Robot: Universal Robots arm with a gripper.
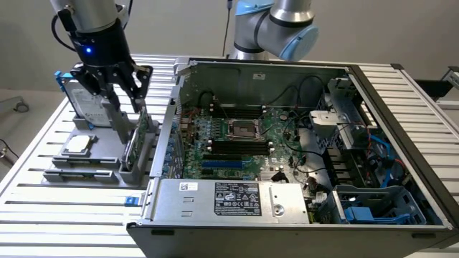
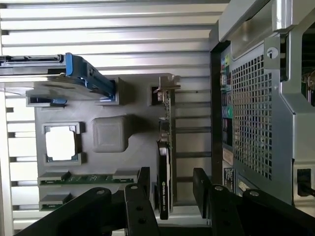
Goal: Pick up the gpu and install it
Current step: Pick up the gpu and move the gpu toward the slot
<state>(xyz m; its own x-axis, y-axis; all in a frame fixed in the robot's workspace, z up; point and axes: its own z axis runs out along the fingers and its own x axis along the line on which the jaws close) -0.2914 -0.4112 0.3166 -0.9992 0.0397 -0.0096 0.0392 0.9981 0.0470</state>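
While the gpu (image 2: 166, 147) stands on edge in its grey holder (image 2: 135, 157) beside the case (image 2: 256, 123), the gripper (image 2: 172, 173) hangs open astride it, seemingly clear of it: pickup stage, wanting a square, centred squeeze.

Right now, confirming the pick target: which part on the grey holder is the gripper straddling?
The gpu, the green card on edge nearest the case, under the open gripper; the hard drive and processor lie aside.
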